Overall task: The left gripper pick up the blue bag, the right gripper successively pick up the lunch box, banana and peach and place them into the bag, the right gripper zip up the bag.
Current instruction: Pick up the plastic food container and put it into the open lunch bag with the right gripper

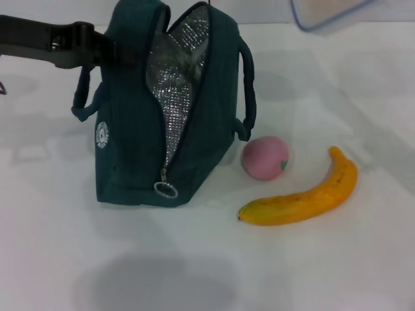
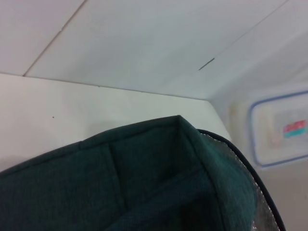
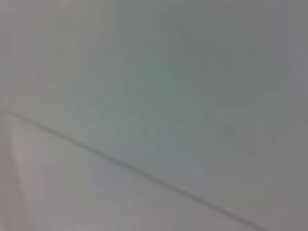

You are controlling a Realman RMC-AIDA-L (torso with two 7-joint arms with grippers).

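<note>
Left claw (image 1: 107,52) pinching blue bag (image 1: 130,129) at its top edge.
Bag upright and unzipped on table (image 1: 324,272); peach (image 1: 265,157) just beside it, banana (image 1: 305,197) nearer; lunch box (image 1: 324,14) aloft at top; right claw unseen.

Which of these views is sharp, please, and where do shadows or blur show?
Head view: sharp on the blue bag, banana and peach, soft shadows on the table. Left wrist view: the lunch box is blurred. Right wrist view: featureless, out of focus.
</note>
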